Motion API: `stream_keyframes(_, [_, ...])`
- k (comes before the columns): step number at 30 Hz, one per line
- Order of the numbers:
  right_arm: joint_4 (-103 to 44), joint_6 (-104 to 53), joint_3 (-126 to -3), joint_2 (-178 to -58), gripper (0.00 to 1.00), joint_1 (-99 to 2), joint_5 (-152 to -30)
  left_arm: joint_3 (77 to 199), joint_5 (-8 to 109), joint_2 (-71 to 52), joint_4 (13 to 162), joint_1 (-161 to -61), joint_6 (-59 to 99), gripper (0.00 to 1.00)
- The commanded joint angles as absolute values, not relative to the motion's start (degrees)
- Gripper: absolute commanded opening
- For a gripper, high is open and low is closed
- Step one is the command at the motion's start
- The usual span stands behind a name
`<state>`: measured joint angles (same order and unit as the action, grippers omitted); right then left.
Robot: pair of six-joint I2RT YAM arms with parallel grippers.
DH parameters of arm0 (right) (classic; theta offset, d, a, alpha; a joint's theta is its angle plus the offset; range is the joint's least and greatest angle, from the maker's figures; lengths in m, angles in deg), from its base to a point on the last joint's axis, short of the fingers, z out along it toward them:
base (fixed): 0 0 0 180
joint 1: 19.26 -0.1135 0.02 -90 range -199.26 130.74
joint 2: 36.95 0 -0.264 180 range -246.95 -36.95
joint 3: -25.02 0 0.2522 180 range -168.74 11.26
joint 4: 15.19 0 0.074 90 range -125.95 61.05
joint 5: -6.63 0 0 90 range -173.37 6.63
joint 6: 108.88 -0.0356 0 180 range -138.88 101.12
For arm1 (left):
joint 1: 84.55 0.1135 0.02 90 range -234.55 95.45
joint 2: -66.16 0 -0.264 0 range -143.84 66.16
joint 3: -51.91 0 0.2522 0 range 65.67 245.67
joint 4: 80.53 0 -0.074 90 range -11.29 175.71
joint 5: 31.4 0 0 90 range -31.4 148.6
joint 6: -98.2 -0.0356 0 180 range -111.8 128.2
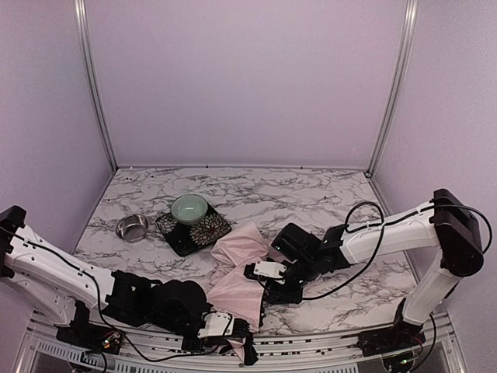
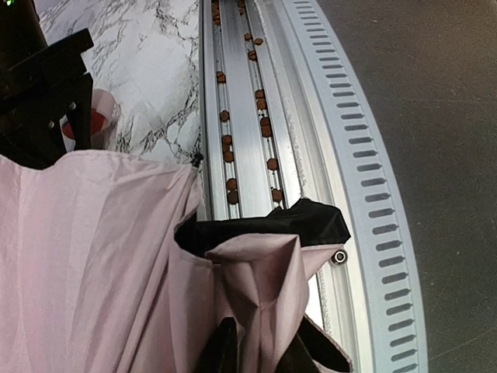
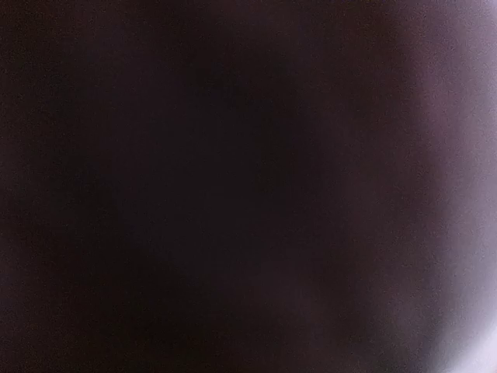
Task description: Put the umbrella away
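The umbrella (image 1: 237,272) lies on the marble surface (image 1: 311,194), starting just beside the near right corner of the floral mat (image 1: 211,231) and running away from the mat toward the metal rail (image 2: 241,116) at the near edge. Its pink canopy is collapsed but loose and rumpled, and a flap of black lining shows at the end farthest from the mat. It is neither rolled tight nor visibly strapped. No sleeve or holder for it shows anywhere around the mat.

The left tool (image 2: 268,353) sits at that far end with pink fabric bunched between its dark fingers. Whether they are pinching the cloth or have slackened, I cannot tell. The right tool (image 1: 264,284) presses into the canopy's right side, near the mat. Its own camera is blacked out, so its state cannot be told either.

By my judgement the job is about midway: folded down, with gathering, wrapping and fastening left. A green bowl (image 1: 189,208) stands on the mat and a steel dish (image 1: 133,227) lies to its left, both apart from the umbrella.
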<state>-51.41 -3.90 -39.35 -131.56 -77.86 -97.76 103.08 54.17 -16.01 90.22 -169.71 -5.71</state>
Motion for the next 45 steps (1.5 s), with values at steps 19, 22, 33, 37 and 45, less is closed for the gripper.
stream_keyframes(19, [-48.3, -2.2, -37.7, -120.6, 0.25, -79.0, -92.9, 85.5, 69.9, 22.6, 104.1, -170.1, -1.1, 0.89])
stream_keyframes(22, [-51.1, -2.7, -39.1, -125.7, 0.28, -79.5, -94.4, 85.9, 77.0, 22.7, 104.1, -170.1, 1.0, 0.88])
stream_keyframes(33, [-51.3, -3.3, -41.1, -134.1, 0.14, -81.0, -90.7, 88.9, 85.1, 15.4, 104.1, -169.7, 4.6, 0.88])
stream_keyframes(37, [-49.5, -2.0, -40.7, -131.3, 0.0, -81.1, -87.6, 89.3, 85.4, 14.5, 104.1, -169.6, 6.3, 0.88])
stream_keyframes(45, [-39.6, 1.6, -36.7, -118.5, 0.0, -81.6, -66.3, 93.3, 96.4, 10.0, 104.0, -167.8, 14.3, 0.87])
